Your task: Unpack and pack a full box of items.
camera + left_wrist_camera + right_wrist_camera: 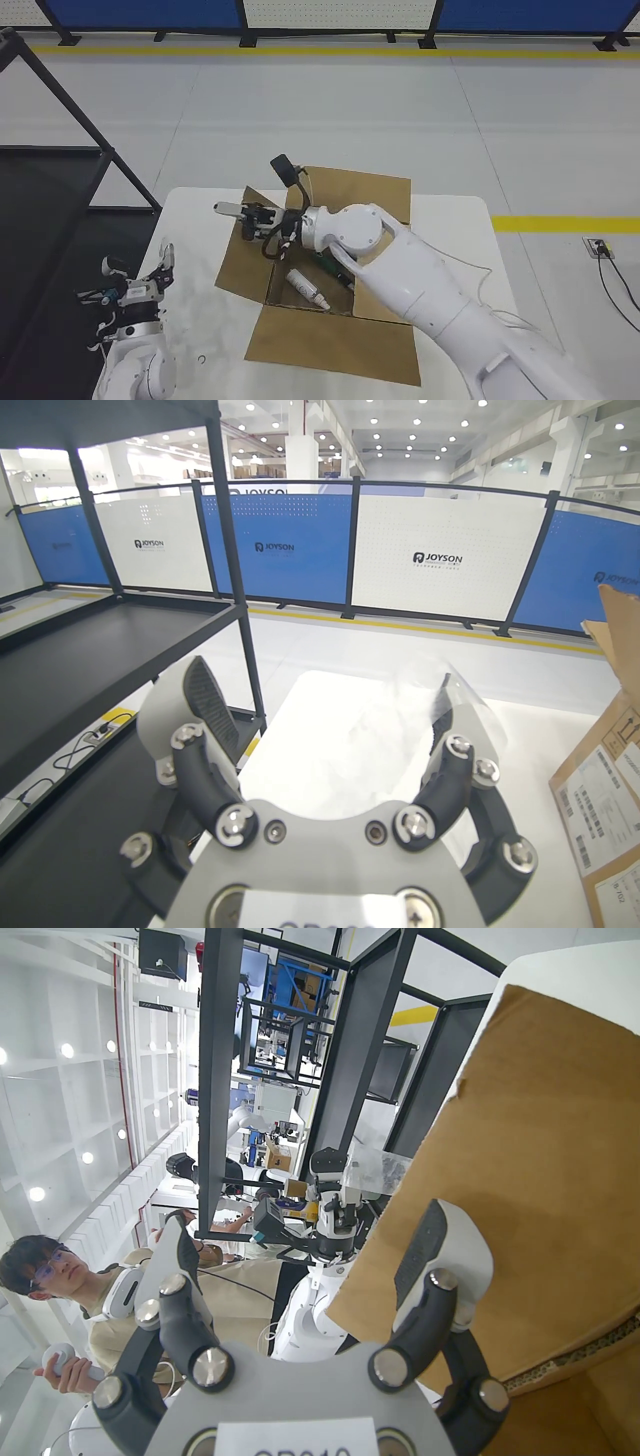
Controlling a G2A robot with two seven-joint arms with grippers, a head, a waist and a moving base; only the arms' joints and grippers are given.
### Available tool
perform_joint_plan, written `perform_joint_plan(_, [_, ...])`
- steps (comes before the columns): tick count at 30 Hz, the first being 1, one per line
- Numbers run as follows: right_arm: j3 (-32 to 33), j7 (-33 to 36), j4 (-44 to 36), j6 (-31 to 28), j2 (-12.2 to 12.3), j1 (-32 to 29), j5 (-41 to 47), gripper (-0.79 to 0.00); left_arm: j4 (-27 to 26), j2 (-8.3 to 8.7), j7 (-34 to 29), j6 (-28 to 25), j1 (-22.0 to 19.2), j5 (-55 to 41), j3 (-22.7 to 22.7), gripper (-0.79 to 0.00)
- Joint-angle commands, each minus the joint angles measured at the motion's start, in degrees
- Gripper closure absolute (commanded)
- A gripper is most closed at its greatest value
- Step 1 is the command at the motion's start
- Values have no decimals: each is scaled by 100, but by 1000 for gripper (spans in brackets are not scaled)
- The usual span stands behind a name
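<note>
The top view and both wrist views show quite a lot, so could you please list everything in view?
table: one, white, under the box
box: one, brown, open, on the table
bottle: one, white, lying in the box
green item: one, in the box, partly under the right arm
clear bag: one, transparent, at the left hand
shelf: one, black, beside the table
fence panels: several, blue and white, beyond the table
right hand: open, at the box's side flap
left hand: open, at the table's edge by the shelf
</note>
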Motion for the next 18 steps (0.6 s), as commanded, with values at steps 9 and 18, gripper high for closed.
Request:
perform_joint_plan(9, [-268, 84, 973, -140, -587, 227, 50, -785, -29, 2, -2, -30, 81, -22, -40, -785])
perform_joint_plan(18, [-593, 309, 1681, 137, -1072, 428, -410, -785, -29, 2, -2, -30, 81, -22, -40, -785])
